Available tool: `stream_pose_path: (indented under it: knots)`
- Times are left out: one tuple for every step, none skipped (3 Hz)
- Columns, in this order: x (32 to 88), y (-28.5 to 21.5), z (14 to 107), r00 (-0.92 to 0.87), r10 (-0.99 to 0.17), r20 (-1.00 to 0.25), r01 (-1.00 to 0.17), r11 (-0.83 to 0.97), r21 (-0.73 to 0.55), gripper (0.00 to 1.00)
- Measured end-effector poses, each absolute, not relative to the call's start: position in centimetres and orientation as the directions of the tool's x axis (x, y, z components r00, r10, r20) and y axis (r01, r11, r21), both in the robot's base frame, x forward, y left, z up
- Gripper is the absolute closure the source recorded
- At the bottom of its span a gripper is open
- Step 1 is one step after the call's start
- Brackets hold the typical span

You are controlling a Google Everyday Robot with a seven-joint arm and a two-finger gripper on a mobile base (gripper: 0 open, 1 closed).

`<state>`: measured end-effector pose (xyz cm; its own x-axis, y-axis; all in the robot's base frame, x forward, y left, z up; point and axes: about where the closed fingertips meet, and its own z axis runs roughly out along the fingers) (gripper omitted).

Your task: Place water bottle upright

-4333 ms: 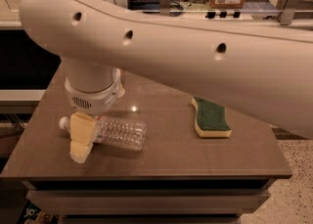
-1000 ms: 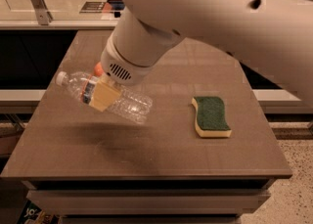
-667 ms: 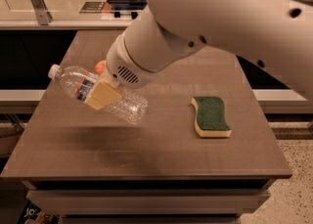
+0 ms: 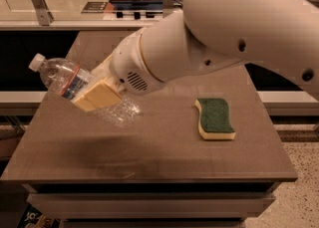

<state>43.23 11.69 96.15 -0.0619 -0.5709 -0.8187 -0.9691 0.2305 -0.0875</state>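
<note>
Found the water bottle (image 4: 61,76) tilted above the surface (image 4: 149,147), cap up-left; saw the gripper (image 4: 98,96) pinching its middle beside the label; judged it light, thin-walled, crushable, slippery; reckoned the ribbed mid-body the soundest hold.

I am seeing warm, fairly dim indoor light falling from above. It is washing the top of the white arm (image 4: 234,28) pale and leaving its underside darkening. The hand (image 4: 99,97), clamped around the water bottle (image 4: 62,75) above the left of the tabletop (image 4: 164,162), is casting a wide, soft-edged shadow beneath it. Small glints are showing on the clear plastic, and the gaps beside the tabletop are lying in deep shade.
</note>
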Motion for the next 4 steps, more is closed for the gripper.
stream_pose_path:
  knots:
    - [43.7,12.5,96.5,-0.049,-0.499,-0.865,-0.978,0.201,-0.060,1.00]
    - [44.5,13.4,96.3,-0.054,-0.420,-0.906,-0.982,0.187,-0.028,1.00]
    - [44.7,14.3,96.1,-0.066,-0.345,-0.936,-0.981,0.193,-0.002,1.00]
    - [44.2,15.3,95.8,-0.091,-0.254,-0.963,-0.971,0.238,0.029,1.00]
